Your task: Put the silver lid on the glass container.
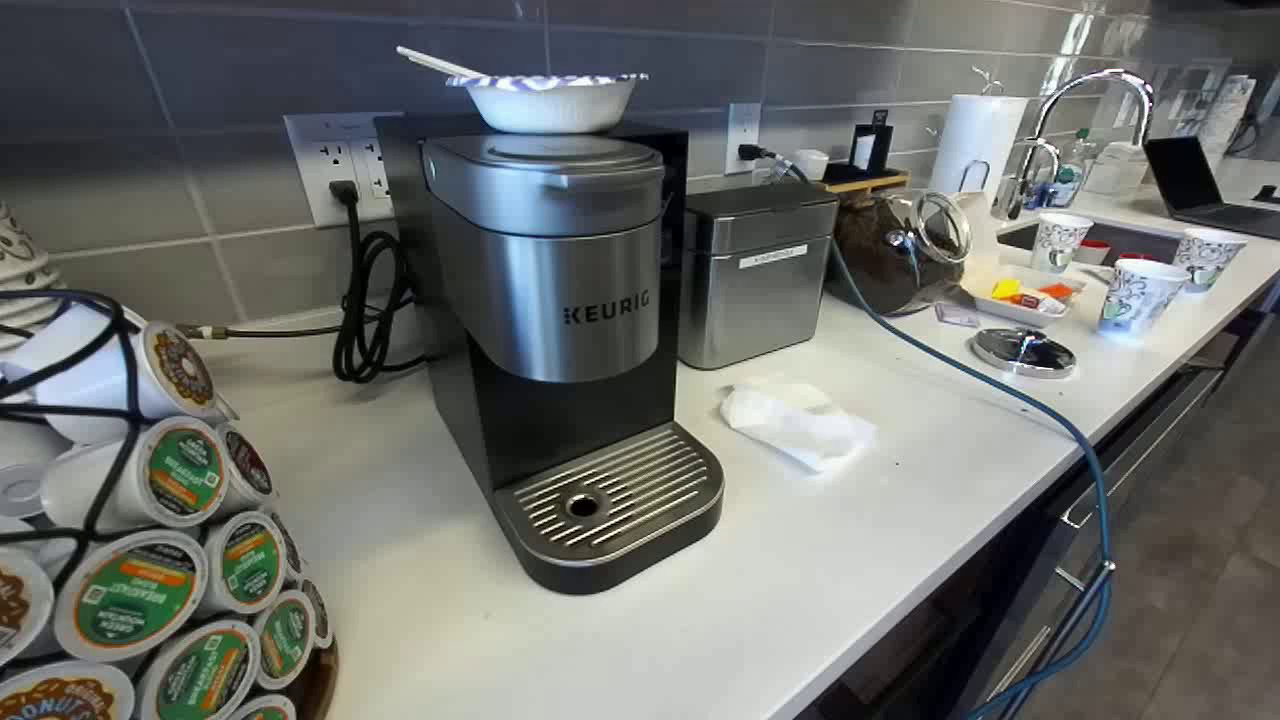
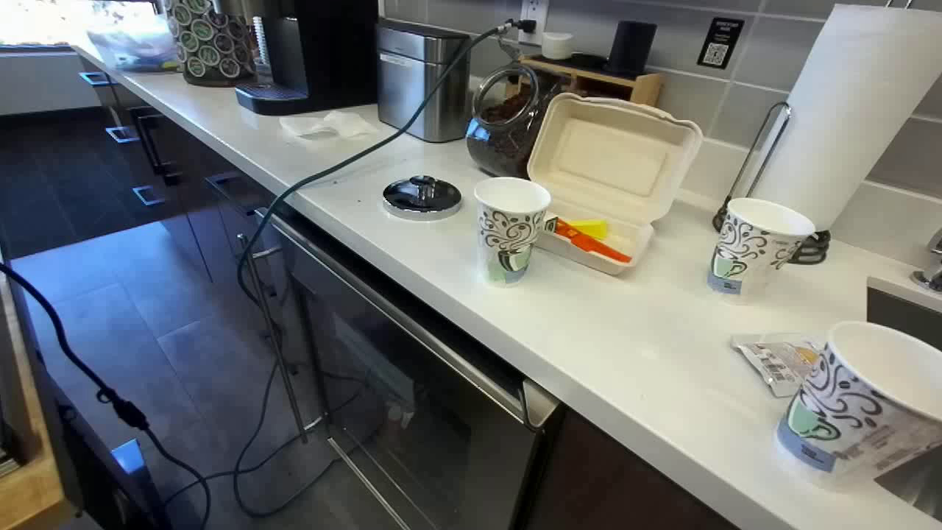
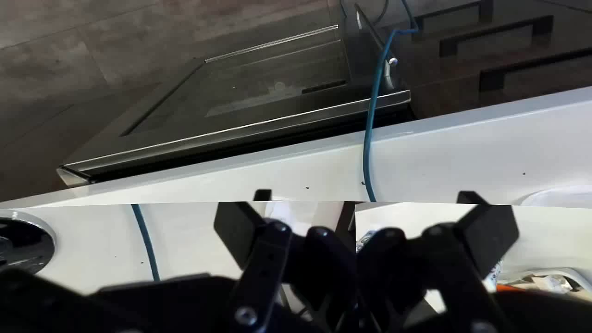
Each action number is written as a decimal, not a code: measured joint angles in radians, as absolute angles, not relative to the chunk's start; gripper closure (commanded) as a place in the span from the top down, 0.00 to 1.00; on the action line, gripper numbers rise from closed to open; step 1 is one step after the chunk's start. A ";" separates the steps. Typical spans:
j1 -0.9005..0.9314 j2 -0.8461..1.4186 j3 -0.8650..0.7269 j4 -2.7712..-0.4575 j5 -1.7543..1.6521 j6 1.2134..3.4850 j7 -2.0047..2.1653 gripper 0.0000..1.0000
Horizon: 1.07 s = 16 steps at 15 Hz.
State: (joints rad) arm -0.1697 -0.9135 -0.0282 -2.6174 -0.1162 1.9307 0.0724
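Exterior view: cable (image 2: 346,163), cup (image 2: 509,232) near lid (image 2: 422,197).

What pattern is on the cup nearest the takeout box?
Dark swirls on white, with pale green near the base; the paper cup shows best in an exterior view.

The wrist view's left edge crops the silver lid (image 3: 27,247); in an exterior view, a carton (image 2: 611,154) partly hides the glass container (image 2: 506,143).
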 measured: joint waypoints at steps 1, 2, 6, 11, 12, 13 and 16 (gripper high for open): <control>-0.170 -0.914 -0.028 -2.617 -0.116 1.931 0.072 1.00; -0.170 -0.914 -0.028 -2.617 -0.116 1.931 0.072 1.00; -0.170 -0.913 -0.028 -2.617 -0.116 1.931 0.072 1.00; -0.181 -0.872 -0.104 -2.618 -0.124 2.056 0.031 1.00; -0.187 -0.838 -0.148 -2.617 -0.124 2.110 0.004 1.00; -0.192 -0.794 -0.196 -2.611 -0.124 2.157 -0.028 1.00; -0.171 -0.625 -0.328 -2.543 -0.115 2.195 -0.116 1.00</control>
